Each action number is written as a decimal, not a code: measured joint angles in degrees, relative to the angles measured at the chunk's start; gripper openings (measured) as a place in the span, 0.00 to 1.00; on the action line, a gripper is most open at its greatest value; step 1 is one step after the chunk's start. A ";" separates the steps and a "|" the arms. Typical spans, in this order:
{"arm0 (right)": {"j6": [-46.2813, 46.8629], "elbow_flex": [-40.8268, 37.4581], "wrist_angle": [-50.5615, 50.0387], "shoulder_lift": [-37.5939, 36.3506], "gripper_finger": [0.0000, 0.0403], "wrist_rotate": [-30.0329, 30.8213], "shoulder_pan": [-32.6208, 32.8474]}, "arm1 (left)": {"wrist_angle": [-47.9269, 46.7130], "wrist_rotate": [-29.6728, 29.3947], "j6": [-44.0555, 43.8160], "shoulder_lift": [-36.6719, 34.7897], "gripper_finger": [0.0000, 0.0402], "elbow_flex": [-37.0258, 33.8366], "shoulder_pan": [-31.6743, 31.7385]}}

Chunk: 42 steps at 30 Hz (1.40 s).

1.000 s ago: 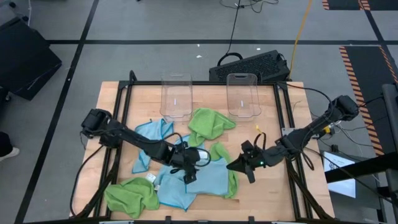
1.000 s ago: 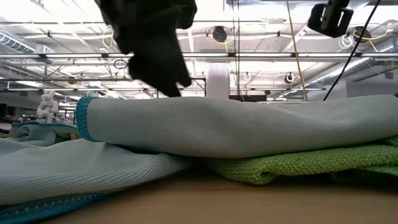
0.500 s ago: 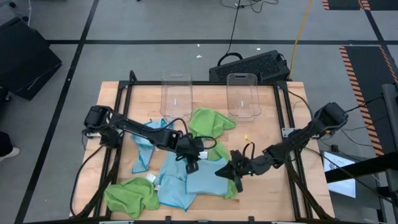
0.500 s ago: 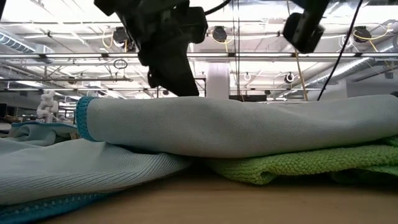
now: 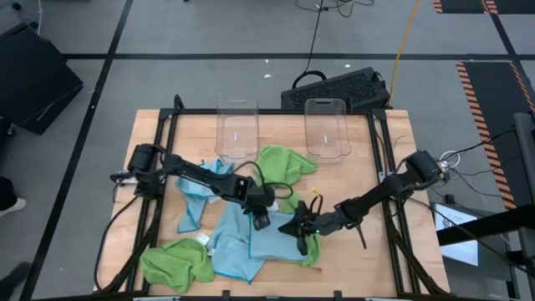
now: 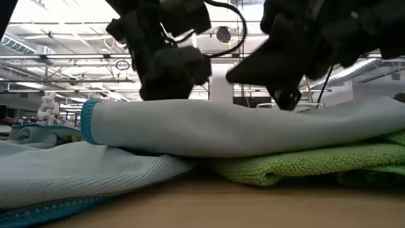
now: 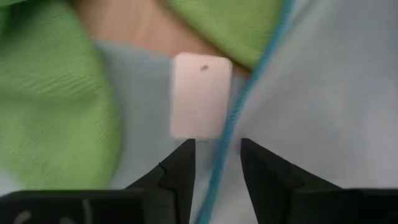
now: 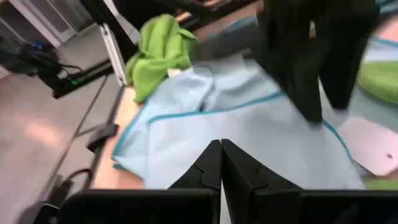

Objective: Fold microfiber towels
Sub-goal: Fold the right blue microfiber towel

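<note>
A light blue towel (image 5: pixel 272 242) with a teal hem lies spread at the table's middle, partly over a green towel (image 6: pixel 304 168). A white tag (image 7: pixel 200 96) lies at its far edge. My left gripper (image 5: pixel 261 216) is open low over that edge, its fingers on either side of the teal hem (image 7: pixel 217 168). My right gripper (image 5: pixel 298 227) is shut and points toward the table's left, low over the same towel (image 8: pixel 249 124) near its right edge. More towels lie around: a green one (image 5: pixel 280 163) at the far side, a green one (image 5: pixel 175 261) at the near left, a blue one (image 5: pixel 201 180) at the left. My left gripper's fingers (image 7: pixel 180 171) point down and stand astride the light blue towel's teal hem beside the tag; I cannot tell whether they touch it. My right gripper's shut tips (image 6: pixel 288 98) slant a little down, clear above the towel's top surface; they do not touch it.
Two clear plastic bins (image 5: pixel 236 130) (image 5: pixel 326 127) stand at the table's far side. A black frame (image 5: pixel 167 134) runs round the table's edges. Bare wood shows at the far left and right of the towels.
My right gripper has gone toward the table's left and down, over the light blue towel's right part. My left gripper has gone a little toward the right and far side and has come down to the towel's far edge. The towel lies as before.
</note>
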 joint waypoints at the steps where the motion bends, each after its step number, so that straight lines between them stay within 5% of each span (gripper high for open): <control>1: -0.07 0.00 0.14 0.78 0.00 0.00 0.00 | -0.17 0.71 -0.98 -1.24 0.33 0.01 0.29; 12: -1.32 -0.03 5.02 6.55 0.00 0.20 -2.30 | 4.41 -1.98 -9.58 -10.74 0.33 -0.36 -7.49; 19: -0.73 -0.33 5.87 10.25 0.00 -0.05 -2.73 | 24.82 -5.24 -9.53 -2.31 0.33 -3.41 -13.64; 25: 0.97 -1.55 6.95 12.18 0.00 0.56 -2.49 | 28.89 -0.43 -12.37 6.63 0.33 -3.97 -14.94; 35: 1.14 -2.95 8.09 9.46 0.00 -2.27 -2.25 | 30.31 2.79 -14.09 4.47 0.33 -3.35 -14.91; 42: -0.23 -2.16 9.27 0.10 0.00 -1.72 0.04 | 29.35 -6.65 -11.18 -1.45 0.33 -3.34 -14.67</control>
